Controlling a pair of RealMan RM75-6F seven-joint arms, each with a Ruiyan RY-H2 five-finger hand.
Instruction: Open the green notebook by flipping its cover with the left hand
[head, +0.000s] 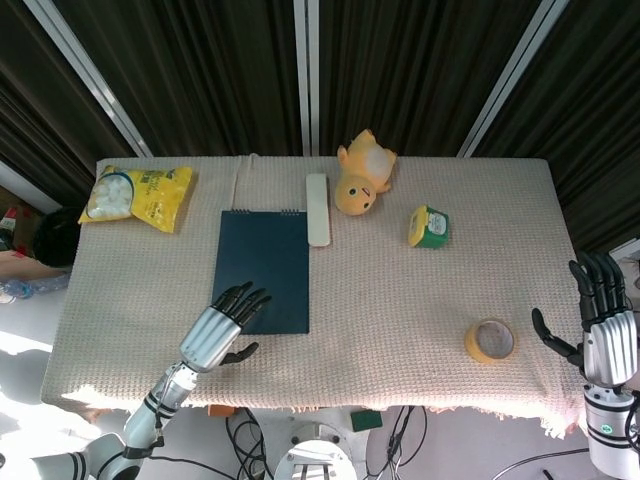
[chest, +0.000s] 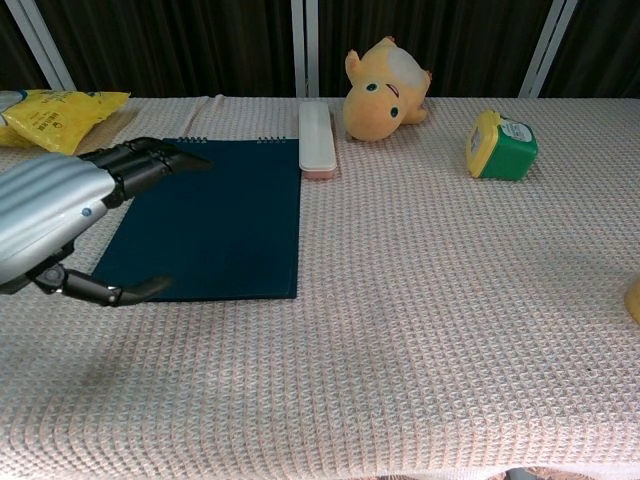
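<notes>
on the table: green notebook (head: 264, 267) closed, flat | left hand (head: 222, 331) fingers spread, empty | right hand (head: 603, 330) fingers released

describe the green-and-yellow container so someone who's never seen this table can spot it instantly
Start at the yellow plush toy at the back middle of the table. Look to its right: the small container lies apart from it on the cloth. It is the only item with a green body and yellow lid; the tape roll nearer the front is an all-yellow ring.

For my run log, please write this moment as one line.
left hand: open, over near edge of notebook | cover: closed | right hand: open, idle
</notes>
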